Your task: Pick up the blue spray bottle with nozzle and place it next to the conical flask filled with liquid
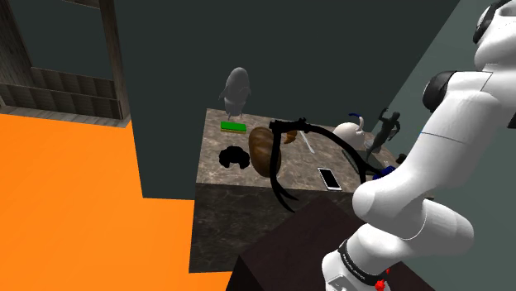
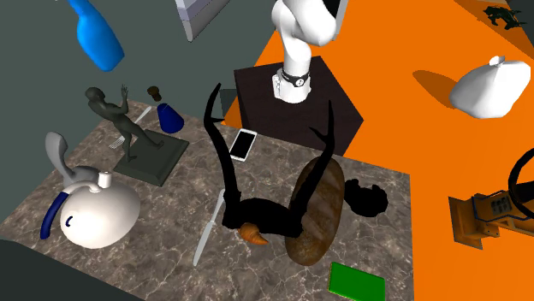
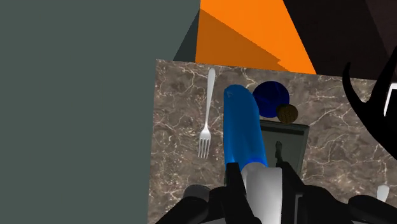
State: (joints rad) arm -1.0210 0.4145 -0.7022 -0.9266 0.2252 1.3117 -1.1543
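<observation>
Opposing exterior views over one table (image 1: 211, 174)

Flat, even rendered light; everything is sharp to the edges. The shoulder view is dim. Soft shadows darken the bright orange floor (image 2: 402, 111) beside the duller grey-brown marble bench (image 2: 394, 248).

No lettering, label, brand, number or sign can be read anywhere. The blue spray bottle (image 3: 242, 124) has a plain, unmarked body. The flat white smartphone (image 2: 243, 144), lying by the edge of the brown marbled tabletop (image 2: 402, 222) nearest the robot's stand, has a plain black screen. The flat green rectangular slab (image 2: 357, 282), near the tabletop's edge farthest from the stand, carries no print that can be made out.
</observation>
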